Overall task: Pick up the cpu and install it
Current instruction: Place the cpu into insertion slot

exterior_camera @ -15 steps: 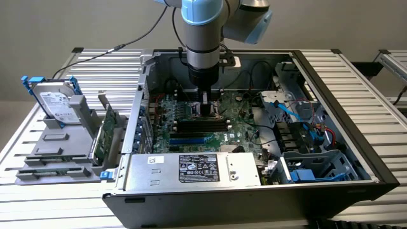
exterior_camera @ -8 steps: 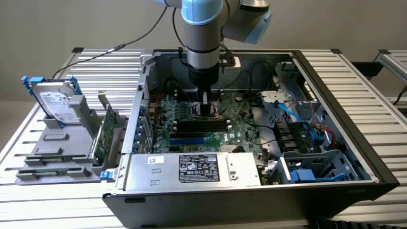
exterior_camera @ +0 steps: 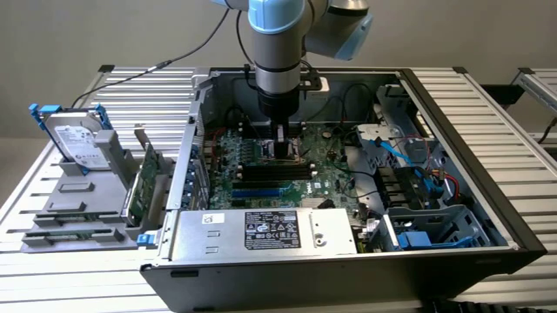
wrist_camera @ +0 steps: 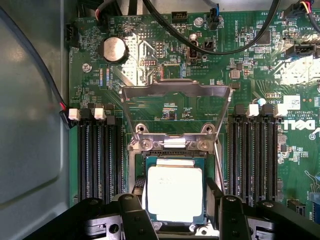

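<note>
The cpu [wrist_camera: 175,192], a small square chip with a bright silver top on a green base, lies flat inside the socket of the green motherboard [wrist_camera: 210,60]. The socket's metal load plate [wrist_camera: 176,90] stands raised behind it. My gripper [wrist_camera: 178,199] is lowered over the socket and is open, with one black finger [wrist_camera: 136,200] on either side of the chip, close to its edges. In the exterior view the gripper [exterior_camera: 283,149] reaches straight down into the open computer case [exterior_camera: 452,117], and the chip is hidden beneath it.
Black memory slots [wrist_camera: 95,155] flank the socket on both sides. Black cables [wrist_camera: 210,47] run across the board behind it. A hard drive [exterior_camera: 77,140] in a blue bracket stands on a grey rack at the exterior view's left. The power supply [exterior_camera: 261,231] sits at the case's near wall.
</note>
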Action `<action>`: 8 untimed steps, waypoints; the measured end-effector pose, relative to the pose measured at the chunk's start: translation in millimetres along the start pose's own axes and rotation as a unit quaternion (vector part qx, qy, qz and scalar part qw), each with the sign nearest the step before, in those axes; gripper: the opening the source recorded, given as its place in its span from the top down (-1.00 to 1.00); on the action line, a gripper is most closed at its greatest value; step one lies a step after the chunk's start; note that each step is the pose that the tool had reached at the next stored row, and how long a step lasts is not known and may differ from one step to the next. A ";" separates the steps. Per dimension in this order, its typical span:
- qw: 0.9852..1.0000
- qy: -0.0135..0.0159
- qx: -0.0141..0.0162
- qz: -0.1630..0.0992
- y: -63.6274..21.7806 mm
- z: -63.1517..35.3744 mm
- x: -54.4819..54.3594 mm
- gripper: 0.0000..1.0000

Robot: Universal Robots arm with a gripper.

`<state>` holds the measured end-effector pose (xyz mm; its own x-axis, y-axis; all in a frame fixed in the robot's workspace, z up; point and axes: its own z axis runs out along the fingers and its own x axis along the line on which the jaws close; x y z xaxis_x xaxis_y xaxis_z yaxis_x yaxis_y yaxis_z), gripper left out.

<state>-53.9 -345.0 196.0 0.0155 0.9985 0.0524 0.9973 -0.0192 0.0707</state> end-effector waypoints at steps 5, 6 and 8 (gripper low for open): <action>1.000 -0.001 0.000 0.000 0.0 0.2 0.3 -0.09; 1.000 -0.002 0.000 0.000 0.0 0.3 0.3 -0.09; 1.000 -0.002 0.000 0.000 -0.1 0.5 0.3 -0.09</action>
<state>-54.0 -344.7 195.5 0.0155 0.9987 0.0481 0.9973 -0.0189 0.0707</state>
